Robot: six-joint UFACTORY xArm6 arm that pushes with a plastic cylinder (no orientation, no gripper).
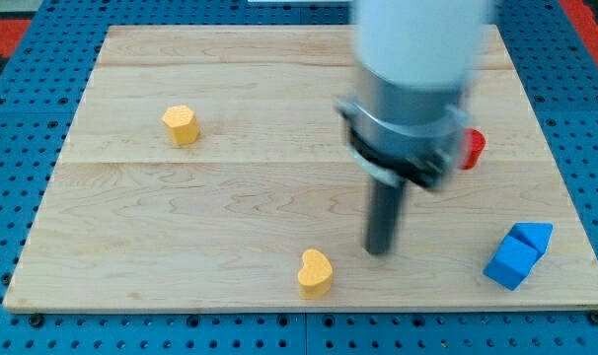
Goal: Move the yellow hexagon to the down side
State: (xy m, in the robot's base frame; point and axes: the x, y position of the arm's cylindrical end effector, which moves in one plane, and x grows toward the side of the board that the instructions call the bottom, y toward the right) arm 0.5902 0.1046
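Blocks on the worktop (230, 197) number five: two yellow, two blue, one red. Of the yellow pair, the yellow hexagon (181, 124) sits toward ten o'clock, and a yellow heart (316, 273) lies near six o'clock. The blue blocks rest at four o'clock. I carry no pincer, only a rod hanging upright, so nothing is held; my tip (379, 250) touches down just at two o'clock of the heart, well apart from the hexagon. My arm's body covers most of the red block (474, 148) at three o'clock, so its shape is unclear.
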